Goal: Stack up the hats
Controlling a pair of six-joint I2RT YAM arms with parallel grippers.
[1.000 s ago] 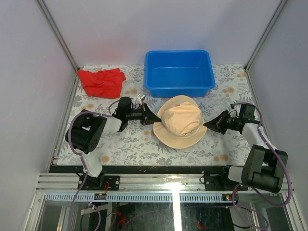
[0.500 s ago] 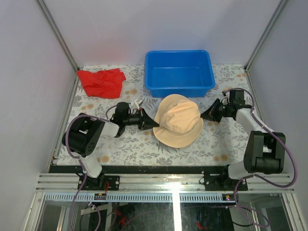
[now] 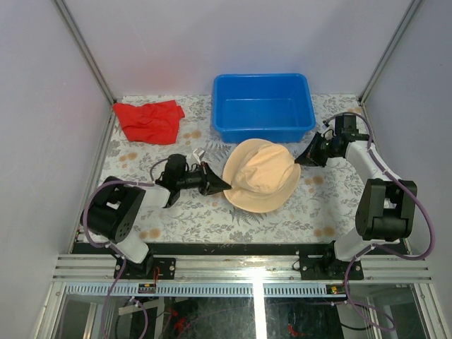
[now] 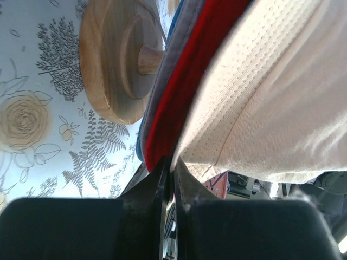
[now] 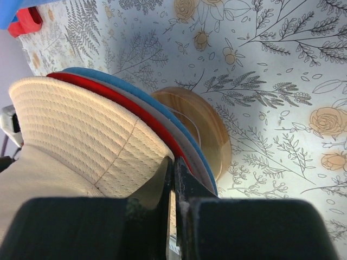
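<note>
The hats sit in one pile over a wooden mushroom stand [image 4: 116,59] at mid-table. The peach-beige hat [image 3: 260,176] is on top. Under its brim show the red brim [image 4: 184,81], the grey brim [image 4: 169,59] and the blue brim [image 5: 95,74]. My left gripper [image 3: 227,186] is shut, its tips against the pile's left brim edge where red meets peach [image 4: 172,162]. My right gripper [image 3: 299,162] is shut too, its tips touching the far-right brim edge [image 5: 173,161]. Both pairs of jaws pinch the peach hat's brim.
A blue plastic bin [image 3: 263,106] stands just behind the hats. A flat red cloth [image 3: 148,120] lies at the back left corner. Frame posts and walls bound the floral table [image 3: 191,212] on both sides.
The right gripper has swung from the brim's near right to its far right. The left gripper has moved nearer with the left edge. The peach hat has shifted slightly left.
</note>
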